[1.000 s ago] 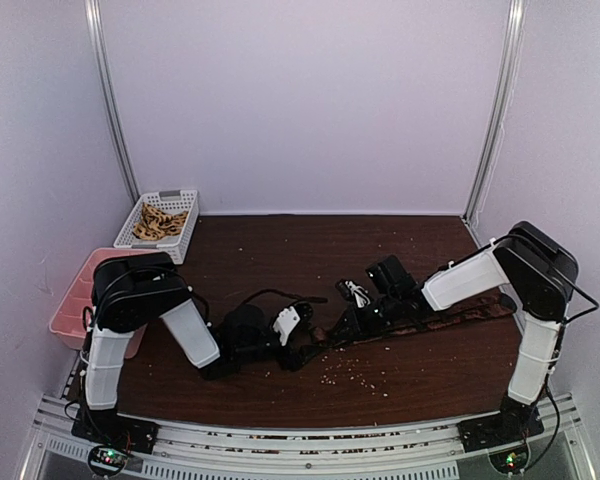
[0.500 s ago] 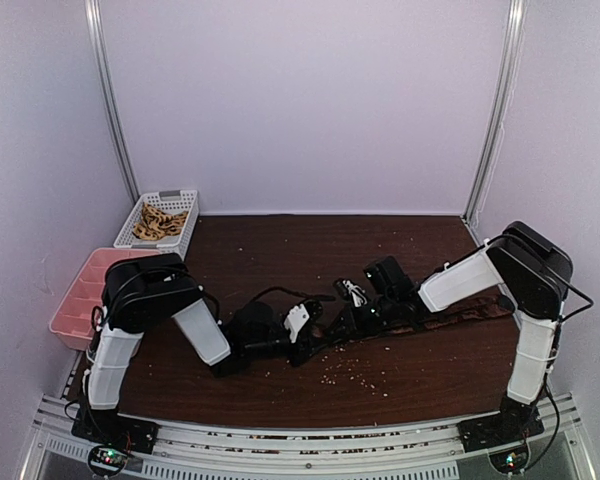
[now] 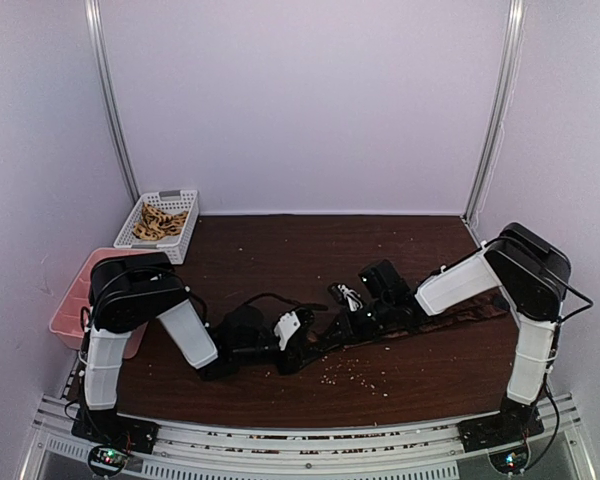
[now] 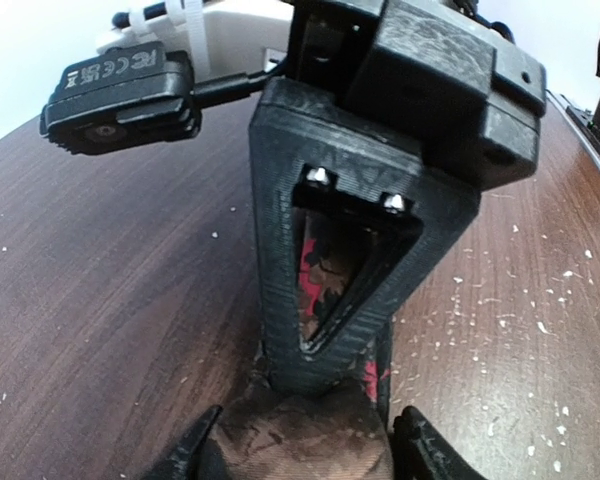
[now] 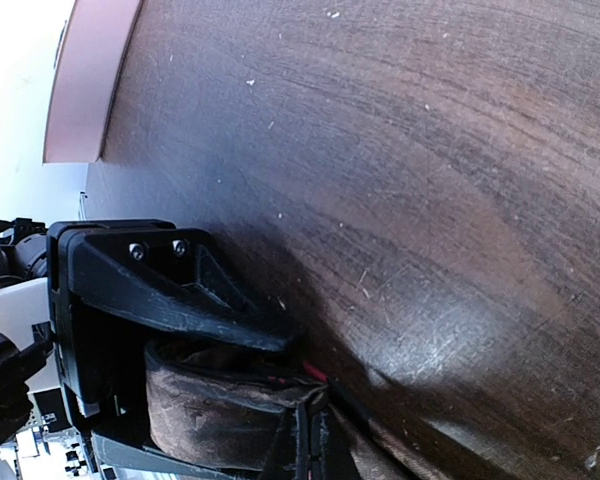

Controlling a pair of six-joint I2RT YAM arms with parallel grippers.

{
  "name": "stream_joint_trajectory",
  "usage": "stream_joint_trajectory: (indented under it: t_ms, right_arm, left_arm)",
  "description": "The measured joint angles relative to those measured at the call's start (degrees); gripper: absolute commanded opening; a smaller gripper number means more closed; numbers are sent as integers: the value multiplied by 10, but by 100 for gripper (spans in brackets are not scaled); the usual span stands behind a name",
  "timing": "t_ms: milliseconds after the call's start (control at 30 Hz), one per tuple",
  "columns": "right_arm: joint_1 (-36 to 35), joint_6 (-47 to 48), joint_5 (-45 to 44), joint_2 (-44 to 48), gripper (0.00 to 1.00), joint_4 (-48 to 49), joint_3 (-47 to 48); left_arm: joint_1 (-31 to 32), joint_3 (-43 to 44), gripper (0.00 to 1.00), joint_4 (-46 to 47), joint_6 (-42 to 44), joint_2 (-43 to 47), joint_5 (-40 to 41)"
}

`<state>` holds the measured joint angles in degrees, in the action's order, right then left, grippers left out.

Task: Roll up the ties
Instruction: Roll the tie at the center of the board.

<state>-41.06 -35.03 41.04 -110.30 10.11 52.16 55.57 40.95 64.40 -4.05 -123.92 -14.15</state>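
The tie lies flat along the surface with its long axis running left to right. It starts in the middle between the two arms and stretches away to the right, drifting slightly farther as it passes under the right arm. Its left end is wound into a small roll, whose own axis lies across the strip, roughly near to far. The left gripper is closing on that roll, with one finger on each side. From this gripper, all the unrolled fabric lies to the right. The right gripper is fully closed, and its tips press down on the strip just to the right of the roll, touching or nearly touching it. Whether any cloth is actually pinched between its tips cannot be made out. The left arm is closing on the roll and the right pins the flat part, so the next turn probably has to carry the roll rightward along the strip, with the right tips giving way to it.
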Motion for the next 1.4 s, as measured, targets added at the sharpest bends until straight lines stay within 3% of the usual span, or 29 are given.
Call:
stream_joint_trajectory:
  t_ms: [333,400,600,767,1000,1233,1267,1400]
  right_arm:
    - [3,-4,3,-1,0,3,-2]
    - [5,-4,3,4,7,1,-3]
    - [22,-4,-9,66,42,-64,-16]
    - [21,-16,1,108,48,-81,-7]
    - [-21,-29,11,87,45,-98,29]
    - [-28,-24,8,37,36,-118,61]
    - [-29,-22,7,33,32,-123,65]
    - [-30,-11,12,26,2,-129,75]
  left_arm:
    - [-1,22,17,-16,-16,-5,-5]
    - [-2,23,16,-21,-14,-3,-9]
    - [-2,19,16,-101,11,38,-10]
    - [-2,21,17,-185,36,75,-10]
    - [-2,46,19,-256,51,88,-9]
    - [-2,49,19,-265,55,89,-9]
    - [-2,49,19,-266,55,89,-9]
    - [-2,53,25,-273,56,90,-9]
